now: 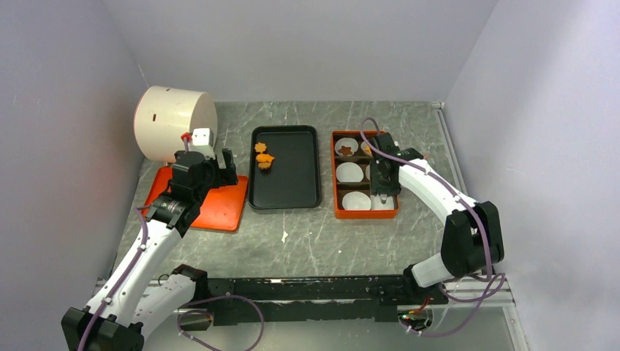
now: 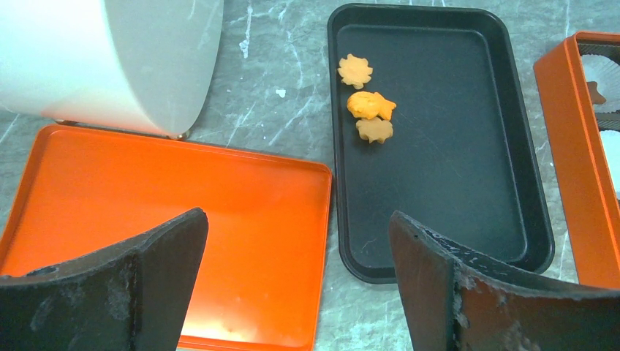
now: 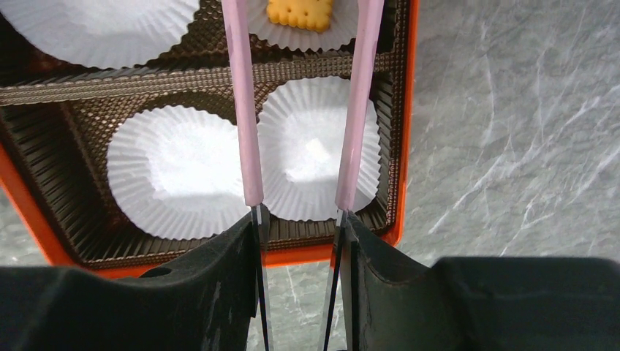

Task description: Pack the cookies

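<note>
Three orange cookies (image 1: 263, 157) lie at the far left of a black tray (image 1: 285, 203); the left wrist view shows a flower shape (image 2: 356, 71), a fish shape (image 2: 370, 105) and a third one (image 2: 374, 130). An orange box (image 1: 365, 213) holds white paper cups. A dark star cookie (image 1: 344, 150) sits in its far left cup. A square orange cookie (image 3: 300, 13) sits in a cup on the right side. My right gripper (image 3: 300, 227) is shut on pink-tipped tweezers (image 3: 245, 110) over the box's near right cup (image 3: 314, 146); the tweezer arms stand apart and empty. My left gripper (image 2: 296, 227) is open and empty above an orange lid (image 2: 146, 190).
A large white cylinder (image 1: 174, 123) lies on its side at the back left, behind the orange lid (image 1: 197, 201). The black tray (image 2: 439, 241) lies between the lid and the orange box (image 2: 577, 146). Grey walls close in the table on three sides.
</note>
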